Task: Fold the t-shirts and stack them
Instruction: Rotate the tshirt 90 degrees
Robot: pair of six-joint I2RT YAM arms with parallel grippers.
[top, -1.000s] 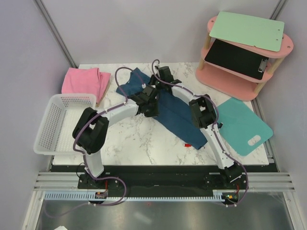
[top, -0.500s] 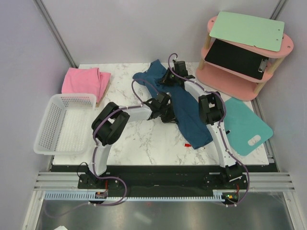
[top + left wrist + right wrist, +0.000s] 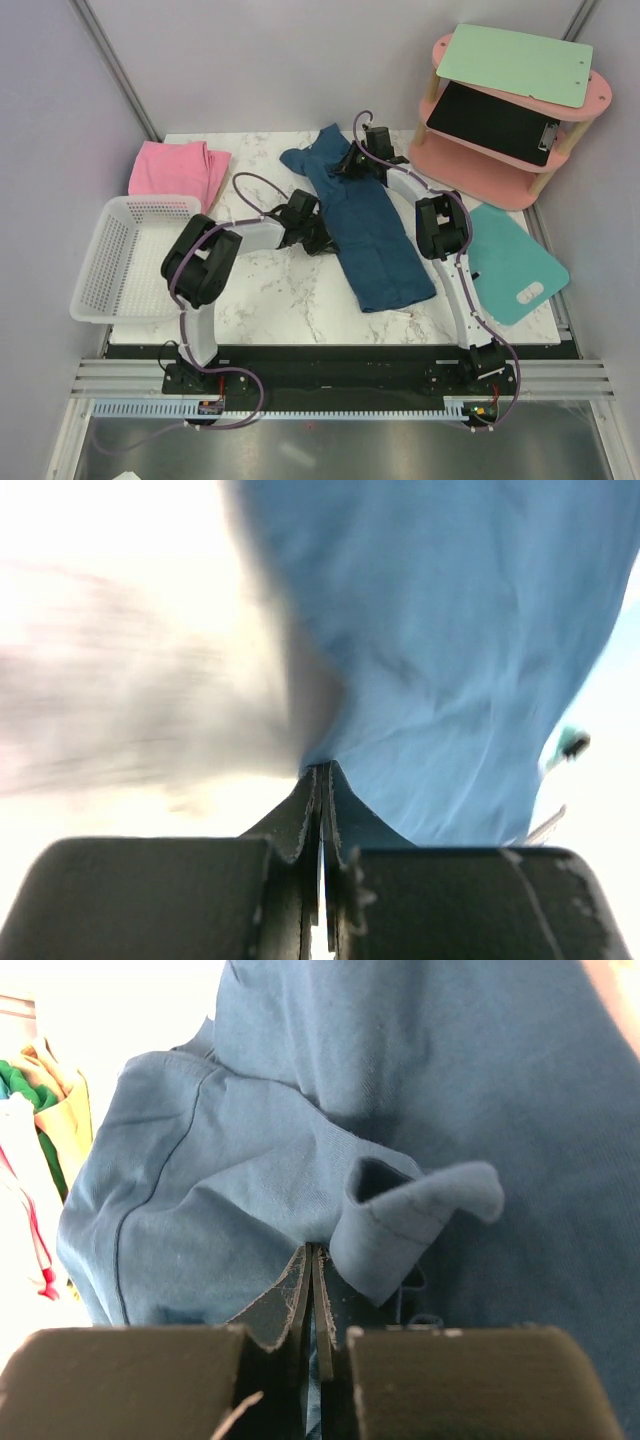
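A white marble table (image 3: 280, 300) is being shown from above, with grey walls closing it in. A pink shelf unit (image 3: 480, 182) is occupying the upper right of the frame, a white basket (image 3: 90, 270) the left edge, and a turquoise mat (image 3: 505, 255) the right side. The dark teal-blue t-shirt (image 3: 370, 240) is being held stretched diagonally across the centre, from the upper middle down toward the lower right. The light pink t-shirt (image 3: 175, 170) is lying folded at the upper left. The blue cloth's left edge is being pinched by the left gripper (image 3: 320, 238), jaws pressed together on the fabric. Its upper end is being pinched by the right gripper (image 3: 347, 166), jaws closed on a fold of cloth.
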